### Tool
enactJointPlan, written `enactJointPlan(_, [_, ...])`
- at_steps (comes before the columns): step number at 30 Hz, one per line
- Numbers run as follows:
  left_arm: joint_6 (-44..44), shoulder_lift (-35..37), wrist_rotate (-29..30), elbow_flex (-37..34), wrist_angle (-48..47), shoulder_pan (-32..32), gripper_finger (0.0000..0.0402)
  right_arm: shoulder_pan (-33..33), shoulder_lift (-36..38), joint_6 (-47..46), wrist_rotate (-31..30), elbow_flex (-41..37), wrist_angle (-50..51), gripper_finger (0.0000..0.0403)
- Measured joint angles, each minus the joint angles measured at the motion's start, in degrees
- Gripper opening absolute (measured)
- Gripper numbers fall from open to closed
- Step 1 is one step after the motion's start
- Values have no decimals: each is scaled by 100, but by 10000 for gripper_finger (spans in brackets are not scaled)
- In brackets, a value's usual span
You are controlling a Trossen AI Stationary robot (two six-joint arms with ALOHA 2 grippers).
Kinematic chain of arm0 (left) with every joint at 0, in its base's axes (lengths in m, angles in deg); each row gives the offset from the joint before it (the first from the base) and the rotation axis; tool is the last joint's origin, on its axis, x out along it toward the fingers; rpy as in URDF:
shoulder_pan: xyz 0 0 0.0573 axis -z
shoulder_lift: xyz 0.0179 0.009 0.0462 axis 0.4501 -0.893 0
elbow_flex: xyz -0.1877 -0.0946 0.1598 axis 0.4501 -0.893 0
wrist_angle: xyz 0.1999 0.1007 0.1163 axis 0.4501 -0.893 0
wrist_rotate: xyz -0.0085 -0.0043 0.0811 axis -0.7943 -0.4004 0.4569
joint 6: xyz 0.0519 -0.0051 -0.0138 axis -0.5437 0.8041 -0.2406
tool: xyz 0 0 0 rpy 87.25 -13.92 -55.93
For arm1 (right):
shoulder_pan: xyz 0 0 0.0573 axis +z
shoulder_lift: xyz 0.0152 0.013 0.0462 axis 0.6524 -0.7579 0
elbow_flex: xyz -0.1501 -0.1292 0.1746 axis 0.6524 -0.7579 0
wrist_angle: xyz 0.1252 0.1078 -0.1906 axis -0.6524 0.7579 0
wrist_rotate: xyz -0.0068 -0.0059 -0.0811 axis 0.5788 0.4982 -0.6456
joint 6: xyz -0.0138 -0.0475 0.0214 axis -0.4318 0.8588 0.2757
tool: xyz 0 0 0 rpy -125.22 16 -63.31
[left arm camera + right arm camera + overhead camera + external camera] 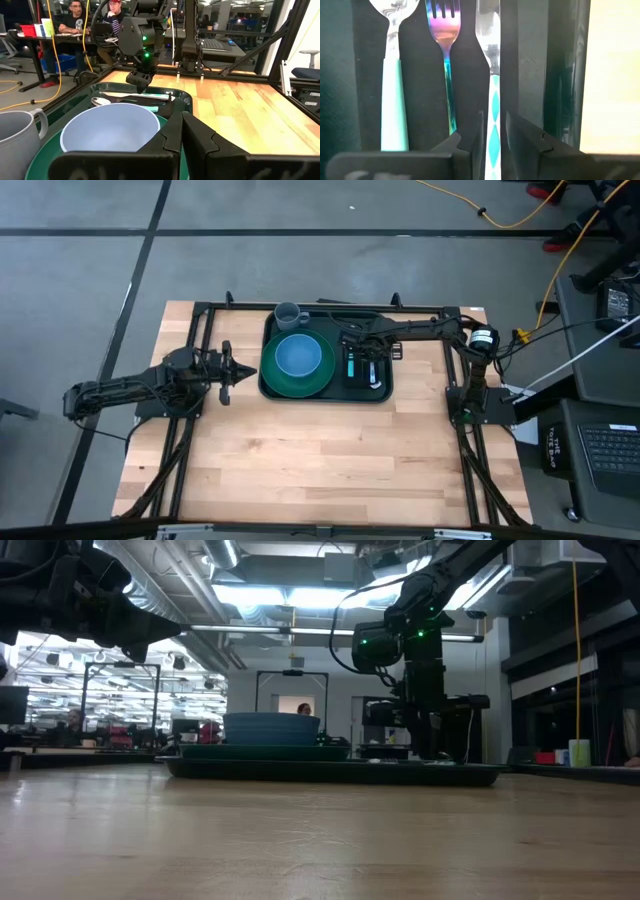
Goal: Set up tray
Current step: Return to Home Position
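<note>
Wooden table [300,460] held a dark green rectangular plastic tray [350,398], likely stiff, best pinched at its rim beside the right gripper's [494,120] parted jaws; left gripper [181,117] hung clenched nearby.

A wooden table [320,465] is shown; a dark green tray [345,396] is set by one long edge, midway along.

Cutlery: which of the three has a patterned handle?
The knife, with teal diamonds on white; the spoon has a plain green handle, the fork an iridescent blue one.

Loaded tray [345,394] (plate [272,380], bowl [298,356], mug [288,313])
</note>
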Motion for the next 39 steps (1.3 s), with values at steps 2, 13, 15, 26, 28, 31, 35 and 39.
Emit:
enactJointPlan(2, [0,0,-1,0,0,0,3,-11,34,47,3,0,8,88])
enactJointPlan(13, [-2,2,1,0,-37,0,5,-28,966,622,-93,4,166,91])
enactJointPlan(15, [-2,2,1,0,-37,0,3,49,1160,778,-127,4,230,91])
enactJointPlan(26, [-187,67,34,0,-34,0,2,1268,2014,1521,-1969,7,316,43])
enactJointPlan(28, [-205,136,40,0,-39,0,1,1582,2027,1506,-2336,7,314,18])
enactJointPlan(31, [-214,293,43,-39,-30,-1,3,2019,1983,1474,-2842,7,302,8])
enactJointPlan(35, [-149,502,45,-122,-9,9,1,2523,1965,1091,-3404,7,300,15])
enactJointPlan(39, [-154,815,49,-286,137,75,2,3055,1934,622,-4006,7,291,6])
